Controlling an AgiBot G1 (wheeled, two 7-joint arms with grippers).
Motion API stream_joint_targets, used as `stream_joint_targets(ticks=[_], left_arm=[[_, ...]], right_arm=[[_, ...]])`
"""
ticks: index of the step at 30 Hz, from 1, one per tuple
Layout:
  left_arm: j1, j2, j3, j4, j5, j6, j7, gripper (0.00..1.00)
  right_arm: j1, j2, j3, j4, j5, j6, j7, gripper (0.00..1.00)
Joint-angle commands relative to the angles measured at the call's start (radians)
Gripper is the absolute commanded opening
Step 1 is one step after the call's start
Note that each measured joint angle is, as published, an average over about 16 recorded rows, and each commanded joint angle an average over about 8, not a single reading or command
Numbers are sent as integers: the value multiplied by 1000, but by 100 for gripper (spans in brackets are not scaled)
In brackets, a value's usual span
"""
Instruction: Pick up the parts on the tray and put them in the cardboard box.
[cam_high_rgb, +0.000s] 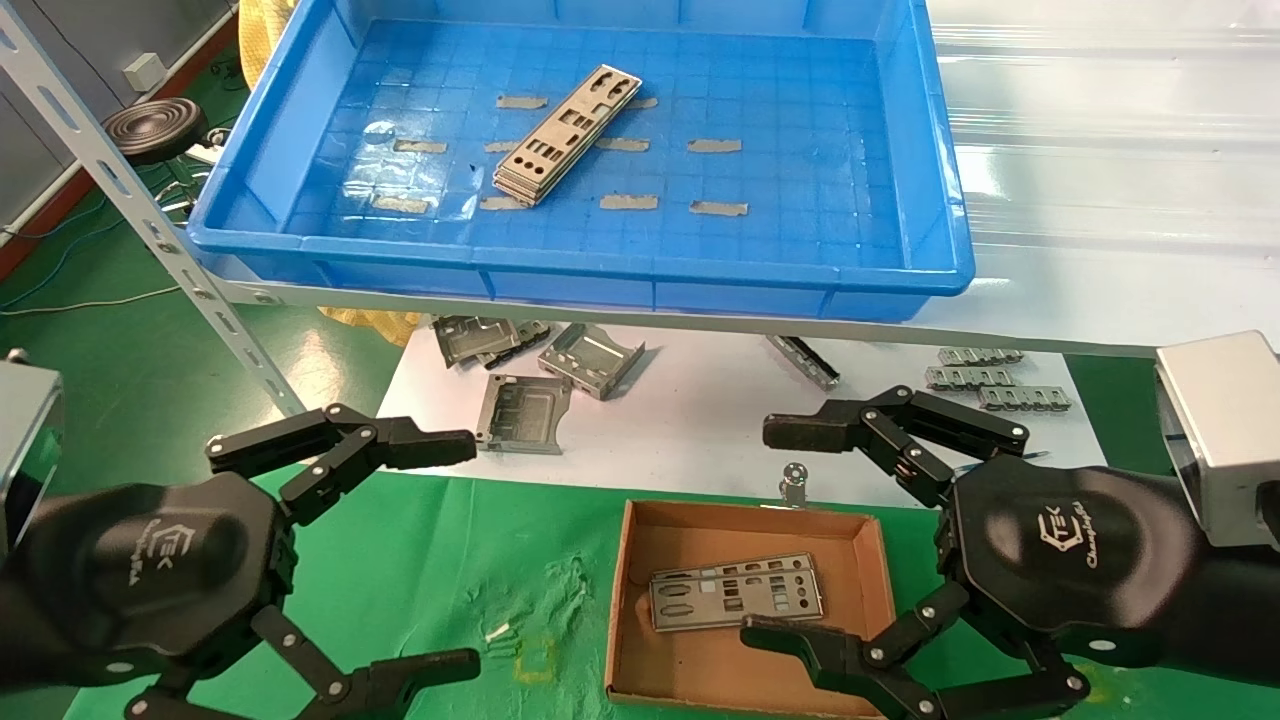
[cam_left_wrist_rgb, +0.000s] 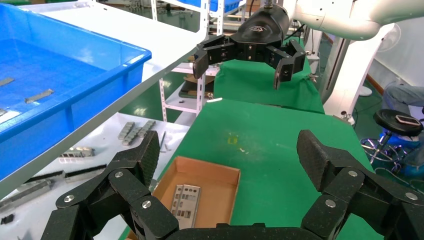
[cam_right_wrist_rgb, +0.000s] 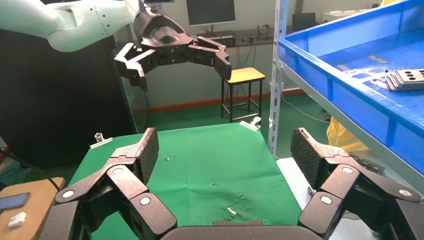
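Note:
A stack of silver-grey punched plates, the parts (cam_high_rgb: 566, 135), lies slantwise in the middle of the blue tray (cam_high_rgb: 900, 275) on the upper shelf; its end shows in the right wrist view (cam_right_wrist_rgb: 406, 79). Two plates lie flat inside the cardboard box (cam_high_rgb: 640, 530) on the green cloth, also seen in the left wrist view (cam_left_wrist_rgb: 184, 201). My left gripper (cam_high_rgb: 462, 552) hangs open at the lower left, empty. My right gripper (cam_high_rgb: 778, 530) is open and empty over the box's right side. Each wrist view shows the other arm's open gripper farther off.
Folded metal brackets (cam_high_rgb: 592, 358) and slotted strips (cam_high_rgb: 975, 378) lie on the white sheet below the shelf. A grey slotted shelf post (cam_high_rgb: 150, 225) slants down at the left. A small clip (cam_high_rgb: 794, 478) stands behind the box.

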Motion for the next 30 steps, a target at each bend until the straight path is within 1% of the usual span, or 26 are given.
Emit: stream_joint_targets(ticks=[1, 30], left_arm=[[0, 0, 0, 0, 0, 0, 0, 100], [0, 0, 0, 0, 0, 0, 0, 100]], right_arm=[[0, 0, 0, 0, 0, 0, 0, 0], [0, 0, 0, 0, 0, 0, 0, 0]])
